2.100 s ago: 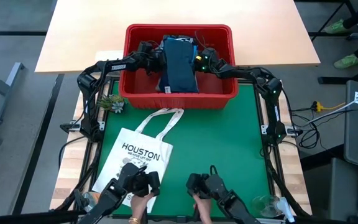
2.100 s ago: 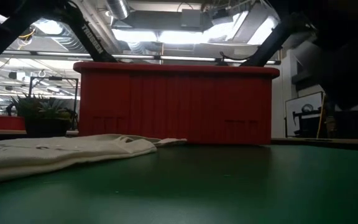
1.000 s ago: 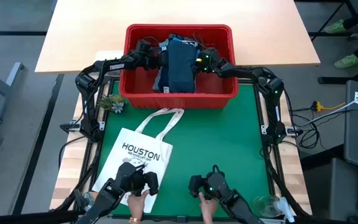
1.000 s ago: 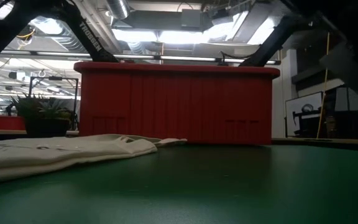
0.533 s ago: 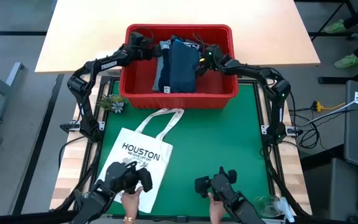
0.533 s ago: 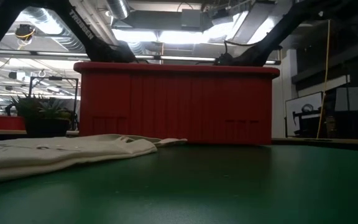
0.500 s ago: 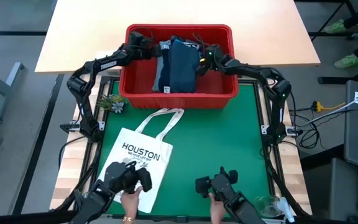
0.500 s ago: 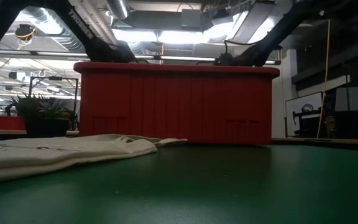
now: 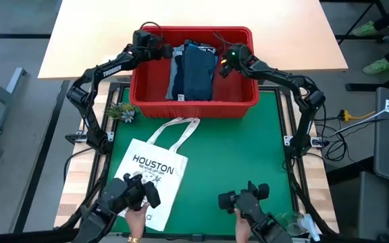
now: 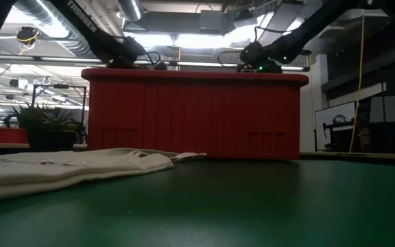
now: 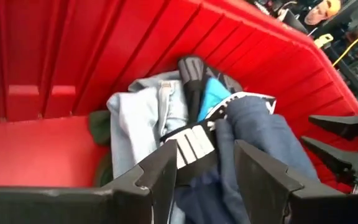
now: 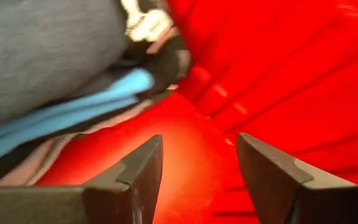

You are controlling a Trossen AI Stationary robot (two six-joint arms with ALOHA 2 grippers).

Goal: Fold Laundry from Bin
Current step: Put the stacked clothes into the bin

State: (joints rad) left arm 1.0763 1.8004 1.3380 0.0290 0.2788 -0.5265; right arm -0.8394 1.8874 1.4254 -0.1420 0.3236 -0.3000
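The red bin (image 9: 194, 101) stands at the green mat's far edge and holds the laundry: a dark navy garment (image 9: 198, 71) on top, a light blue denim shirt (image 9: 175, 75) beside it, and a bright blue one (image 11: 213, 93) peeking out at the far end. My left gripper (image 9: 162, 50) hovers open over the bin's far left part, above the denim (image 11: 145, 115). My right gripper (image 9: 220, 66) hovers open over the bin's right side, beside the navy garment (image 12: 42, 50). In the low view both grippers (image 10: 132, 55) (image 10: 259, 60) show above the rim. Nothing is between either pair of fingers.
A white "HOUSTON" tote bag (image 9: 147, 179) lies flat on the mat's near left. A small plant (image 9: 122, 111) stands left of the bin. At the near edge a person's hands work two control handles (image 9: 137, 199) (image 9: 248, 201). Bare green mat (image 9: 242, 155) lies between bin and near edge.
Both grippers have risen from beside the navy garment to above the bin's rim, rolling as they went. The left has also drawn toward the bin's far left corner. Both have opened wider and taken nothing. The navy garment has shifted slightly right, baring more of the denim.
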